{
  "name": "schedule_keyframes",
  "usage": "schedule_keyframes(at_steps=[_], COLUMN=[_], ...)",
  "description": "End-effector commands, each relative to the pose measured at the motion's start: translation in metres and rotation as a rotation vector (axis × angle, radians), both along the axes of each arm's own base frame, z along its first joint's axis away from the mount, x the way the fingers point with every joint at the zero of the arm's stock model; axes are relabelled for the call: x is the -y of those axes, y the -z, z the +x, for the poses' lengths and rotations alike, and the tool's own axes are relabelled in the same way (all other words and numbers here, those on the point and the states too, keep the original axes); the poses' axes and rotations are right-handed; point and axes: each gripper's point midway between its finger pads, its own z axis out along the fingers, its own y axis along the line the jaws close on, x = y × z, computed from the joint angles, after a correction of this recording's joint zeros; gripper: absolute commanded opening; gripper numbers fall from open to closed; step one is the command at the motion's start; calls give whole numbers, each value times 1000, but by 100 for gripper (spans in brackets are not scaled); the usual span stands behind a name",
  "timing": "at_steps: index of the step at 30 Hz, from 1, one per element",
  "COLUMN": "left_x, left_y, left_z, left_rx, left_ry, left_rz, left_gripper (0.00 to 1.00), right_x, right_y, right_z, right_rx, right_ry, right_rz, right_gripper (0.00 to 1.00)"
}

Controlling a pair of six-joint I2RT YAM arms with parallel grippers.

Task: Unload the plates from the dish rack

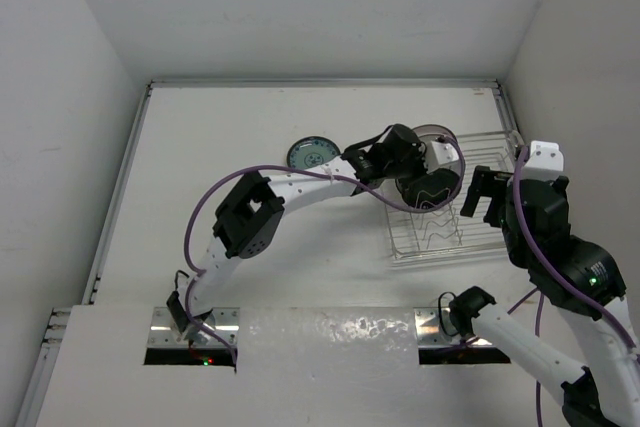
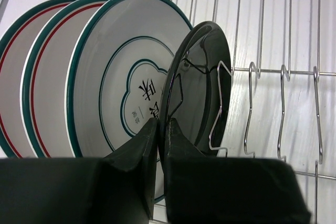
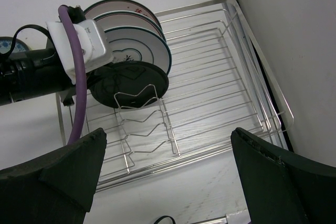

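Where the rack [image 3: 252,40] is set at the right of the table [image 1: 250,117], the right gripper [image 3: 169,132] is held over its near edge, jaws spread wide with nothing between them. Further in, the left gripper [image 2: 160,127] is pinched almost closed on the left rim of a glossy black plate [image 2: 202,77], stood upright in a slot. Behind it, three white plates [image 2: 121,77] with teal rims are stood on edge. A teal lobed outline and dark characters are seen on the nearest, red rings on the other two. Left of the rack, a teal plate [image 1: 312,155] is laid flat on the table.
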Motion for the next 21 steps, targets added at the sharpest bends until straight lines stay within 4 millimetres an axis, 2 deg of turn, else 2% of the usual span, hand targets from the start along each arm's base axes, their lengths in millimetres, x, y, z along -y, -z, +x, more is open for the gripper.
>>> schedule_keyframes(at_steps=[1, 8, 9, 10, 17, 18, 20, 21], left_x=[4, 1, 1, 0, -2, -3, -7, -11], left_y=[-51, -67, -79, -77, -106, -119, -128, -145], left_z=[-7, 17, 24, 26, 18, 15, 12, 10], left_rx=[103, 155, 170, 163, 148, 160, 157, 171], left_ry=[90, 85, 75, 72, 58, 61, 51, 44], left_rz=[-56, -50, -67, -60, -135, -156, -171, -195], left_gripper=[0, 0, 0, 0, 0, 0, 0, 0], right_x=[-6, -6, -7, -7, -8, -8, -8, -7], right_y=[-4, -3, -3, -2, -2, -2, -4, -6], right_z=[7, 8, 8, 9, 11, 11, 11, 11], right_rx=[19, 17, 15, 14, 12, 11, 12, 16], right_ry=[-11, -9, -11, -10, -10, -9, -8, -3], right_rz=[13, 12, 11, 11, 9, 9, 9, 9], right_gripper=[99, 99, 99, 99, 99, 99, 99, 99])
